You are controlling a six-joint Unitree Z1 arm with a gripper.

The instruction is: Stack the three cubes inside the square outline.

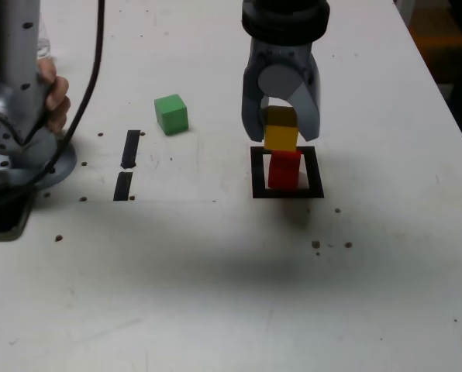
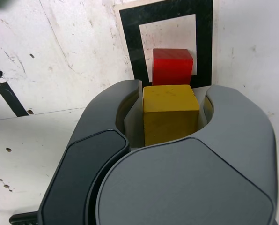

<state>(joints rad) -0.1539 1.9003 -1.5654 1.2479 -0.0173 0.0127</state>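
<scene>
Matt blocks, smooth grey plastic, a scuffed white top

The yellow cube (image 2: 170, 112) and red cube (image 2: 172, 65) look matt and faintly grainy (painted wood, perhaps), as does the green cube (image 1: 171, 114). The gripper (image 1: 280, 133) has smooth, satin grey plastic shells. The square outline (image 2: 130, 47) is flat black tape. The table (image 1: 215, 294) is matt white, scratched and speckled.
</scene>
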